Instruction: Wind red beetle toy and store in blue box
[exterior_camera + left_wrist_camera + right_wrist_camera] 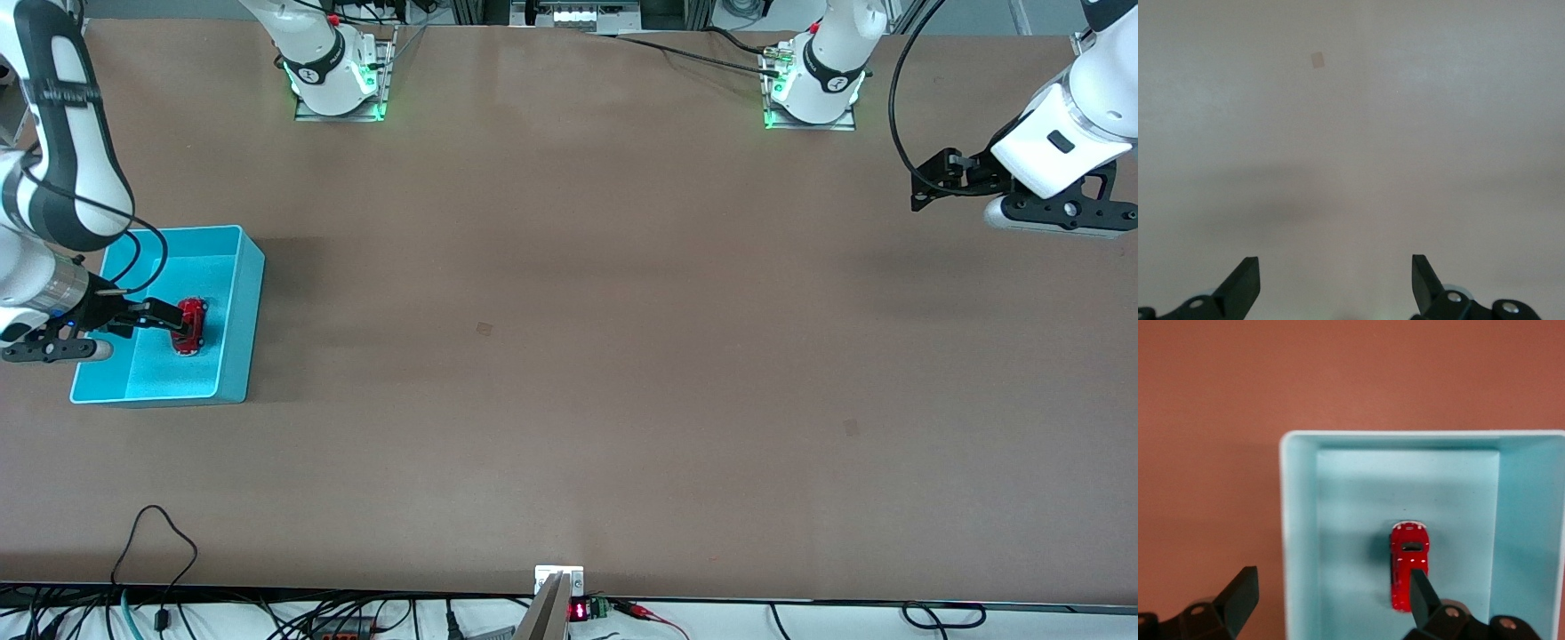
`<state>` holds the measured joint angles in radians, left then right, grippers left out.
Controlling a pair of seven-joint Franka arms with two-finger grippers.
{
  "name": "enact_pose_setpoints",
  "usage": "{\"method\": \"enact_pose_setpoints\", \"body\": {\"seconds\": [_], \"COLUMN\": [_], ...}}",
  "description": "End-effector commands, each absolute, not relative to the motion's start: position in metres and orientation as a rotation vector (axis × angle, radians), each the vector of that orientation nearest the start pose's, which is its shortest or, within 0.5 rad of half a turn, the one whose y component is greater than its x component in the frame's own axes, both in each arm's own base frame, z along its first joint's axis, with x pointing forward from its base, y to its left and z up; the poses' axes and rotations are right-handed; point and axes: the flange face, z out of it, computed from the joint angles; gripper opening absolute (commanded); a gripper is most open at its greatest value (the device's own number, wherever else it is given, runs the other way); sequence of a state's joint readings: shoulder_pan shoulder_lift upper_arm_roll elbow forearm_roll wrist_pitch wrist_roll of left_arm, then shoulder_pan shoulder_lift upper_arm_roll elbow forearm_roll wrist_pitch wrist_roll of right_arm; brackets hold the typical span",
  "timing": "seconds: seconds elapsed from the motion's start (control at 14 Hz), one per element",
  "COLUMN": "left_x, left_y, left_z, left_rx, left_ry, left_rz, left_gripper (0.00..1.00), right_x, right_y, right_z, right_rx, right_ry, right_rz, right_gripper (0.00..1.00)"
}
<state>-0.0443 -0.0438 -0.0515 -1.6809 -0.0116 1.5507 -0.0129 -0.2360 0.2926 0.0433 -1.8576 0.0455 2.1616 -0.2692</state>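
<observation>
Red beetle toy [188, 325] under spread right pincer [1328, 600]

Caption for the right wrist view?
Open right gripper above the small glossy red toy car lying inside the light-blue plastic bin.

Only the blue box [252, 293] walls hem the red beetle toy [189, 325].

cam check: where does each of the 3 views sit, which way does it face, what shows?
Front view: high, across the table, facing both bases; shows both arms, the left hand waiting over bare table.
Left wrist view: on the left wrist, looking down at bare table; its open fingertips show.
Right wrist view: on the right wrist, looking down into the blue box; open right hand above the red beetle toy.
Shared: front and right wrist views both show toy and box.
</observation>
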Motion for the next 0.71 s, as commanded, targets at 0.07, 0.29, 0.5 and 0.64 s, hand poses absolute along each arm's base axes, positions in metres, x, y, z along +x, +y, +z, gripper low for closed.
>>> {"method": "enact_pose_setpoints", "body": {"seconds": [0.07,0.29,0.5,0.64], "left_x": [0.529,0.529,0.528,0.528], "left_y": [-0.052,-0.052,-0.052,-0.051], "left_z": [0.599,0.599,0.599,0.599], "left_rx": [-3.123,-3.123,-3.123,-3.121], "left_ry": [0.117,0.117,0.117,0.117], "left_rz": [0.162,0.162,0.165,0.167], "left_gripper": [1.00,1.00,1.00,1.00], "right_x": [0.631,0.634,0.625,0.616], "right_y": [-0.060,-0.050,-0.050,-0.031], "right_z": [0.435,0.494,0.550,0.588], "right_rx": [-3.086,-3.086,-3.106,-3.113], "right_ry": [0.045,0.021,0.045,0.021], "right_rz": [0.070,0.048,0.009,-0.062], "right_gripper": [1.00,1.00,1.00,1.00]}}
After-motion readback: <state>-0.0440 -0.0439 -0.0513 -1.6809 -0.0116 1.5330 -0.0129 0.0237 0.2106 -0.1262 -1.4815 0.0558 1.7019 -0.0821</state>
